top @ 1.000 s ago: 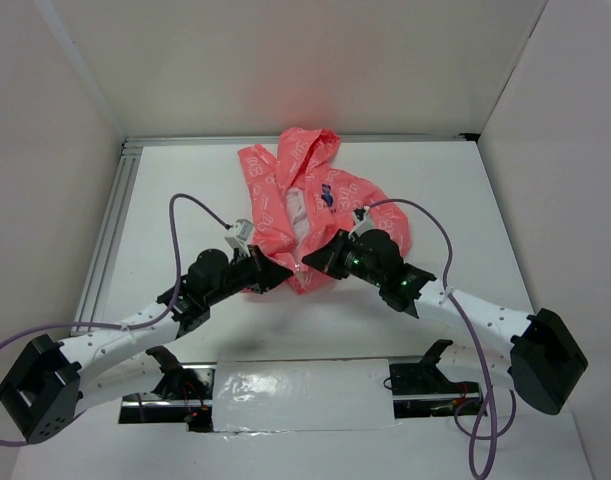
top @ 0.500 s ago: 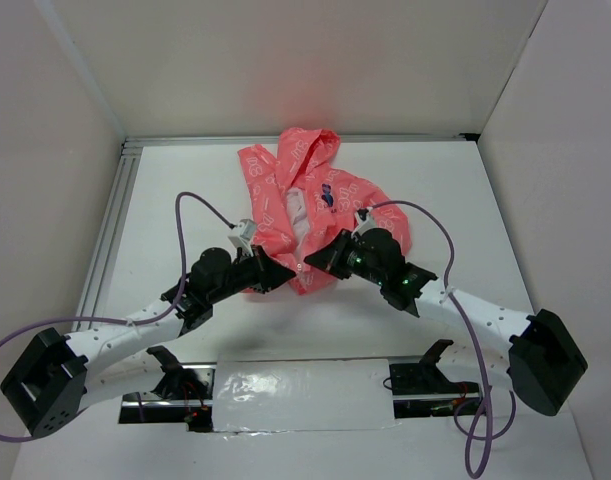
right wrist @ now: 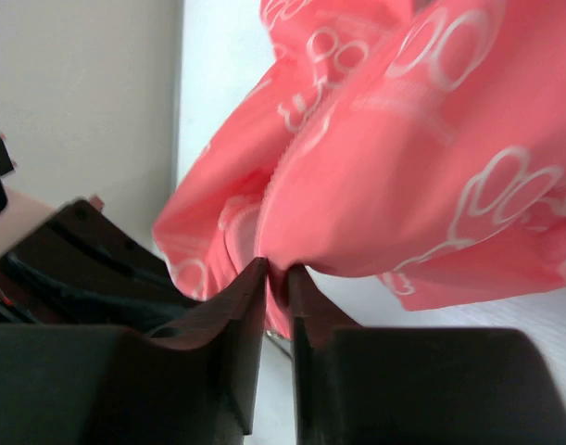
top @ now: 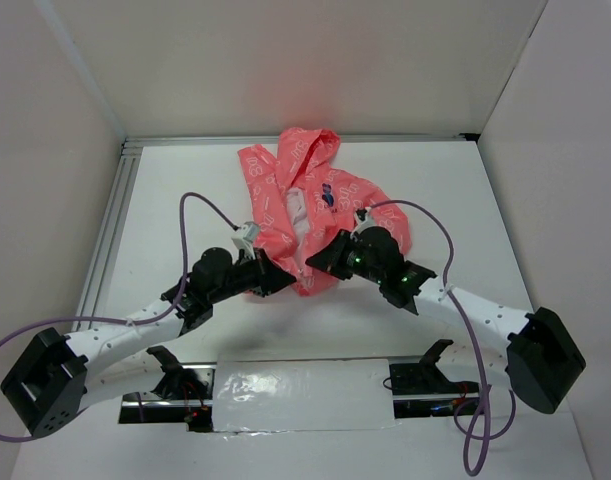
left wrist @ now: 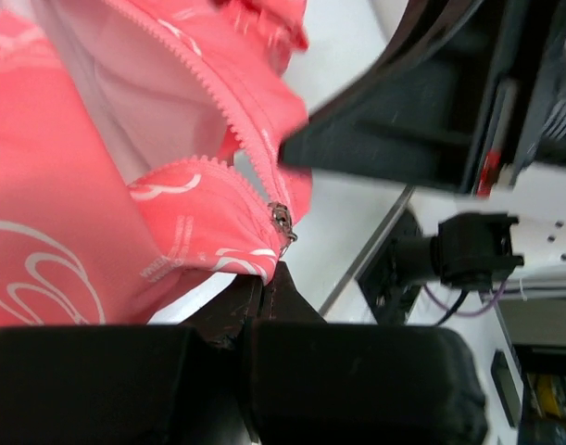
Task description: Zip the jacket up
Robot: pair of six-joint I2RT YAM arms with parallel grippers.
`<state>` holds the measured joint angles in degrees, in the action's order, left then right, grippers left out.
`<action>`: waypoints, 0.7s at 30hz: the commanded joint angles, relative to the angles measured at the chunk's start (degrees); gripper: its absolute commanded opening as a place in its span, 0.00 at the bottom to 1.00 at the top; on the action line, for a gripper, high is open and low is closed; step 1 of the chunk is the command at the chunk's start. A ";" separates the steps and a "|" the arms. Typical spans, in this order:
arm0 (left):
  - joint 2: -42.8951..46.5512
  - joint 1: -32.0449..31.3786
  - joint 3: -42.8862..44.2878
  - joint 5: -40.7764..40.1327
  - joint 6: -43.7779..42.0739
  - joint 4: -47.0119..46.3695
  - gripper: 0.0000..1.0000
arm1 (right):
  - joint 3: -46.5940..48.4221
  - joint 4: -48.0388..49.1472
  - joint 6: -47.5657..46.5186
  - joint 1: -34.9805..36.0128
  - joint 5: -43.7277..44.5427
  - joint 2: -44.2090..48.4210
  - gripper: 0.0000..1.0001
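The coral-pink jacket with a pale printed pattern lies open on the white table, hood toward the back, dark blue emblem on its chest. My left gripper is shut on the jacket's bottom hem, just below the metal zipper slider. In the left wrist view the gripper pinches the hem edge and the open zipper teeth run up and left. My right gripper is starting to open on a fold of the jacket's other front edge; the right wrist view shows the gripper on pink fabric.
White walls enclose the table on three sides. A metal rail runs along the left edge. A foil-covered strip lies at the near edge between the arm bases. Purple cables loop off both arms.
Both grippers have barely moved, staying at the jacket's lower edges. The jacket has barely shifted.
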<state>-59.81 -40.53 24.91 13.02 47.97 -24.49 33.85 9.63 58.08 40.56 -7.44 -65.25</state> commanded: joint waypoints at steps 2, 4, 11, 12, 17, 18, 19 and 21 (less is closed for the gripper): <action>0.92 -0.60 3.04 4.91 -0.51 11.79 0.00 | 8.15 -10.30 -8.76 -1.27 5.07 1.44 0.31; 2.24 -0.60 3.57 5.61 0.98 15.07 0.00 | 11.83 -20.55 -13.93 -0.74 6.73 3.63 0.40; 7.69 -0.60 6.11 7.29 3.89 31.49 0.00 | 17.12 -38.01 -22.57 6.62 11.04 7.95 0.58; 7.00 -0.60 7.34 7.29 3.89 34.65 0.00 | 17.13 -38.71 -23.27 8.38 11.74 7.43 0.58; 3.22 -0.60 14.99 8.69 2.84 48.11 0.00 | 21.24 -45.29 -22.67 26.03 27.71 1.21 0.56; 2.25 -0.60 15.61 8.69 2.31 50.48 0.00 | 22.39 -46.36 -22.66 32.68 33.92 -0.30 0.56; 1.63 -0.60 16.13 8.69 2.31 51.46 0.00 | 23.71 -47.76 -21.53 36.31 38.16 -1.79 0.56; 1.10 0.89 16.75 7.99 0.74 52.96 0.00 | 26.61 -51.36 -18.63 46.31 48.77 -5.66 0.57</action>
<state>-57.82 -40.62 39.90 19.09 50.76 20.18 55.33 -33.80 37.41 76.58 21.80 -67.96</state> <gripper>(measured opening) 0.048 0.563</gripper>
